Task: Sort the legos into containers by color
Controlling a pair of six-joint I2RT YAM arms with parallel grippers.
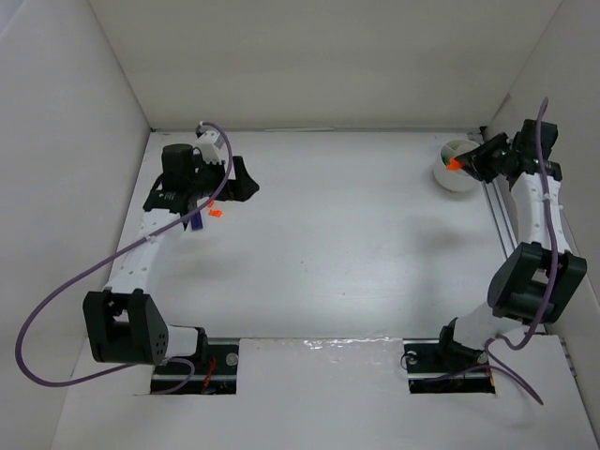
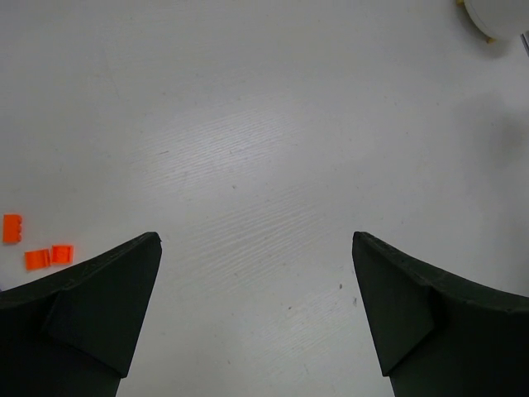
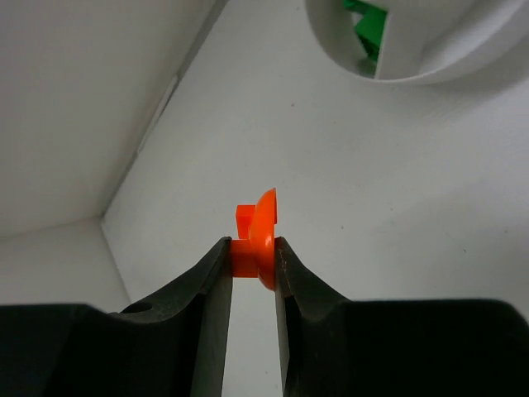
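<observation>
Along the right edge of the overhead view, right arm folded tight, elbow low, wrist stretched toward the upper right corner. There, right tool (image 3: pixel 252 252) clenched on a small orange brick (image 3: pixel 254 236): glossy plastic, one curved edge and one square corner poking above the matte black fingers (image 3: pixel 207 289). Close ahead, at the upper right of the wrist view, a round white cup (image 3: pixel 463 58), smooth-walled with a straight divider; green bricks (image 3: pixel 368 29) in one compartment.

At the upper left of the overhead view, left arm bowed outward. Left tool (image 2: pixel 254 240) released, jaws wide apart over the pale, faintly grained table (image 2: pixel 248 124). At lower left of that wrist view, three loose orange bricks (image 2: pixel 37 259), boxy, flat on the table.
</observation>
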